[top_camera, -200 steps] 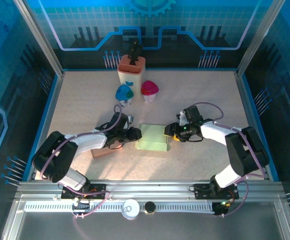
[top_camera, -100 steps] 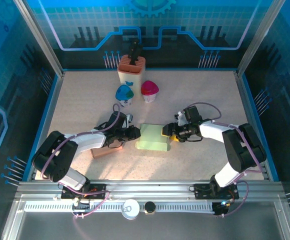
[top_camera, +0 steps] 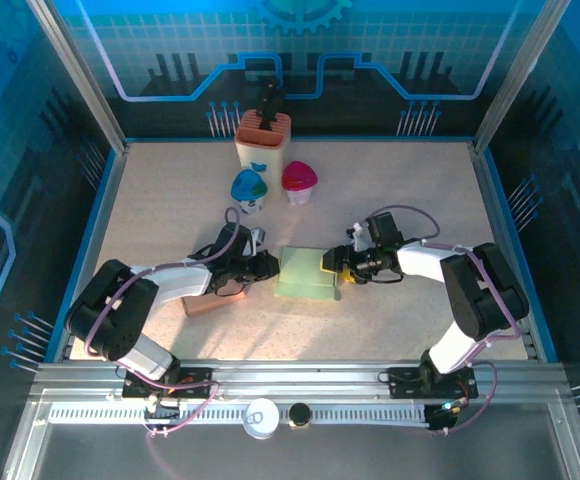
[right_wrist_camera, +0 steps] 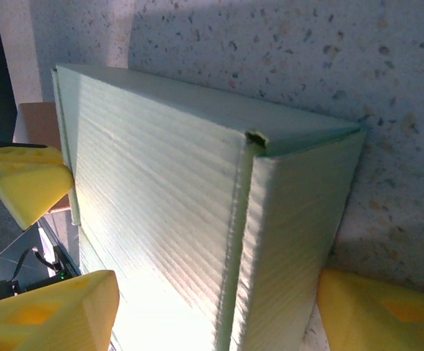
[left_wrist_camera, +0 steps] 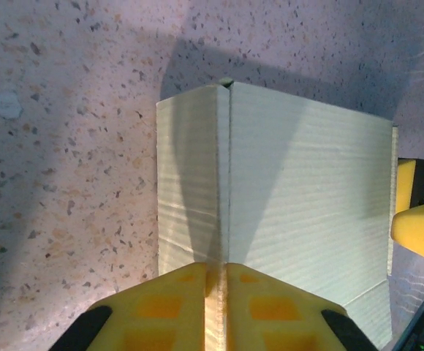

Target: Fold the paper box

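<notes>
The paper box [top_camera: 308, 274] lies on the tabletop [top_camera: 170, 200], well apart from the orange holder [top_camera: 263, 140]. It seems light, easily creased card; hold beside folds. The left pincer [top_camera: 268, 266] pinches one wall; the right pincer [top_camera: 336, 264] stands wide around its other end.

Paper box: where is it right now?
Top view: the paper box lies mid-table, between the left gripper on its left and the right gripper on its right.

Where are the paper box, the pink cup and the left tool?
paper box [top_camera: 305, 273], top external view, middle of top face.
pink cup [top_camera: 299, 177], top external view, its pink top.
left tool [left_wrist_camera: 213, 272], left wrist view, between its yellow fingertips.
</notes>
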Tool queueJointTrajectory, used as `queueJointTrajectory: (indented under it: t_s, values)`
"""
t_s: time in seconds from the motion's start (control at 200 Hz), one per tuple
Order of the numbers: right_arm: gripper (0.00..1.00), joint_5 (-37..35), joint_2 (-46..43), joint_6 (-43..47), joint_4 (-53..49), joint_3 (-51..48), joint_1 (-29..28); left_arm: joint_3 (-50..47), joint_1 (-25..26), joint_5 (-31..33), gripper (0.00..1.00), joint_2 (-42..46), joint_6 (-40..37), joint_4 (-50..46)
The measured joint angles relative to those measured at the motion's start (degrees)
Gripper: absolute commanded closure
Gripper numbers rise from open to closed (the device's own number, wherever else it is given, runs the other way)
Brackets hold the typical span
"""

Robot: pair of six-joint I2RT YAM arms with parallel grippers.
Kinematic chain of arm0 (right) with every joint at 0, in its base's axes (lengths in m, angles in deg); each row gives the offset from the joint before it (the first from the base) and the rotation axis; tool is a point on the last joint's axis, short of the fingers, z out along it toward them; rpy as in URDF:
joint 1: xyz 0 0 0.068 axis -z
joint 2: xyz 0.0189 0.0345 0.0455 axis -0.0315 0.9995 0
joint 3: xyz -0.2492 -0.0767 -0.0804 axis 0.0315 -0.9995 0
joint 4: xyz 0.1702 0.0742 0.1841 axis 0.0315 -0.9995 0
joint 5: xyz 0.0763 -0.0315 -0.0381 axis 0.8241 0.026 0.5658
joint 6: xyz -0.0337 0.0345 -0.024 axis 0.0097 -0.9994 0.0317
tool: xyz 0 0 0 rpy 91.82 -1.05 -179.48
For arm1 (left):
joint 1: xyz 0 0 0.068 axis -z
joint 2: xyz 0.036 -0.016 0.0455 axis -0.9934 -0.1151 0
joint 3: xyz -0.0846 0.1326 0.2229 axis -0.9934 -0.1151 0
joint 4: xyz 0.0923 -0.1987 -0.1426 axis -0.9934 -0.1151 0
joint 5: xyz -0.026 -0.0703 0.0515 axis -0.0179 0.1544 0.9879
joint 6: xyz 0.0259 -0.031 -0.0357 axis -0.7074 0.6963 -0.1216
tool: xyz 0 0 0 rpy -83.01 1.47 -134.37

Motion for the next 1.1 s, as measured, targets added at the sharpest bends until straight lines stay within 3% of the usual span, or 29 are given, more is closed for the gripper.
queueJointTrajectory:
  t_s: [0.465,0.595,0.76,0.925,1.1]
  values:
    - [0.24,2.8,0.7,-1.0,3.8,-1.2,0.0,-2.8,-3.0,-2.6,0.94,-0.8,0.2,6.1]
    - [0.3,3.2,0.7,-2.0,5.5,-1.7,-0.1,-2.9,-3.3,-3.3,0.93,-1.4,0.3,7.3]
    - [0.43,4.7,2.1,-6.0,11.0,-2.0,-1.4,-2.9,-3.4,-3.6,0.83,-1.6,0.7,7.5]
    - [0.51,6.3,2.6,-12.3,18.2,-3.6,-1.5,-2.9,-3.7,-2.6,0.59,-1.0,0.3,4.8]
    - [0.57,9.8,4.6,-21.3,27.5,-4.9,-0.5,-2.9,-2.8,0.5,0.48,8.0,-4.6,-0.1]
